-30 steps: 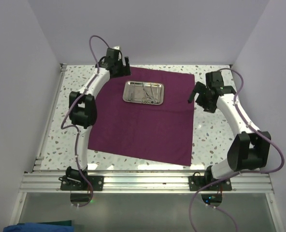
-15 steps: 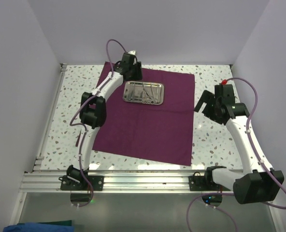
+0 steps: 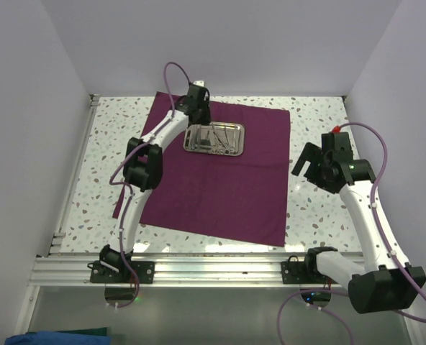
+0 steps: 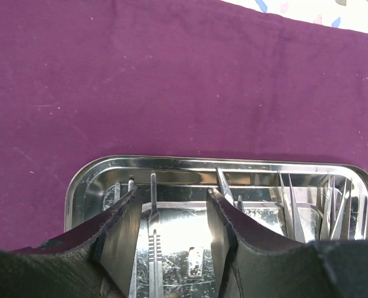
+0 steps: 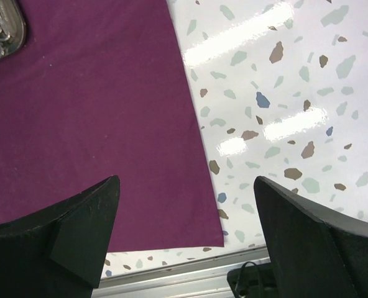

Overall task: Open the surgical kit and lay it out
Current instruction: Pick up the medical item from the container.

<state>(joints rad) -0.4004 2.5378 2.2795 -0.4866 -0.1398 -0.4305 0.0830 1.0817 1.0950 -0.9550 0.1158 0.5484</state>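
Straddles thin instrument [image 4: 152, 194], long axis up-frame, with left gripper [image 4: 171, 202] half-parted over steel tray [image 4: 109, 162] at upper centre of cloth wrap [image 4: 171, 74]; right gripper [image 5: 185, 186] wide, empty, well apart at right.

We see the cloth wrap [image 3: 213, 187] spread flat on the worktop [image 3: 317, 115]. The steel tray [image 3: 242, 141] sits on it toward its 12 o'clock edge, and the instruments [image 3: 217, 138] lie inside the tray. The left tool [image 4: 171, 205] hangs over the tray's 9 o'clock end with one instrument lying between its fingers, while the right tool [image 5: 184, 186] hangs above the wrap's 3 o'clock edge, well apart from the tray.
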